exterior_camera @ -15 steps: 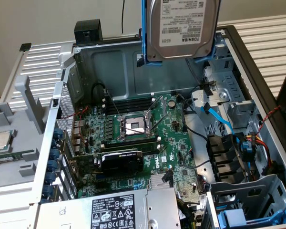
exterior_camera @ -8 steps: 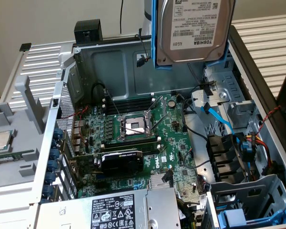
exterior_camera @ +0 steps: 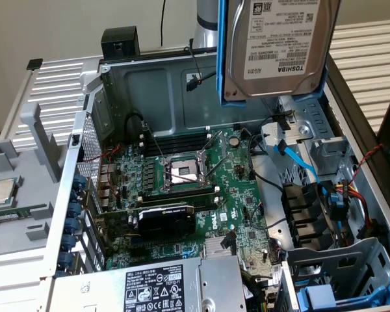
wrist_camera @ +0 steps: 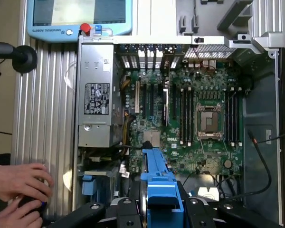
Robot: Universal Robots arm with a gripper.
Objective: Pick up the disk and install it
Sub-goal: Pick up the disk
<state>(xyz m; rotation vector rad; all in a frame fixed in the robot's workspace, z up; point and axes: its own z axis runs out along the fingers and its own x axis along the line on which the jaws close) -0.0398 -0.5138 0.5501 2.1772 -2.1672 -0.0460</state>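
Note:
The disk [exterior_camera: 279,45], a silver-grey hard drive with a white label in a blue carrier frame, hangs upright in the air above the back right of the open computer case [exterior_camera: 149,84]. In the wrist view the blue carrier's edge [wrist_camera: 157,183] runs out from between the black jaws of my gripper [wrist_camera: 159,211], which is shut on it. Below the held disk lies the green motherboard [wrist_camera: 199,118]. The grey arm column [exterior_camera: 208,19] rises behind the disk.
The grey power-supply box [exterior_camera: 162,286] fills the case's near end. A drive cage with a blue part [exterior_camera: 322,296] sits at the exterior view's lower right, among cables [exterior_camera: 299,159]. A CPU chip [exterior_camera: 3,190] lies outside the case. A person's hands [wrist_camera: 19,187] and a teach pendant [wrist_camera: 78,19] are nearby.

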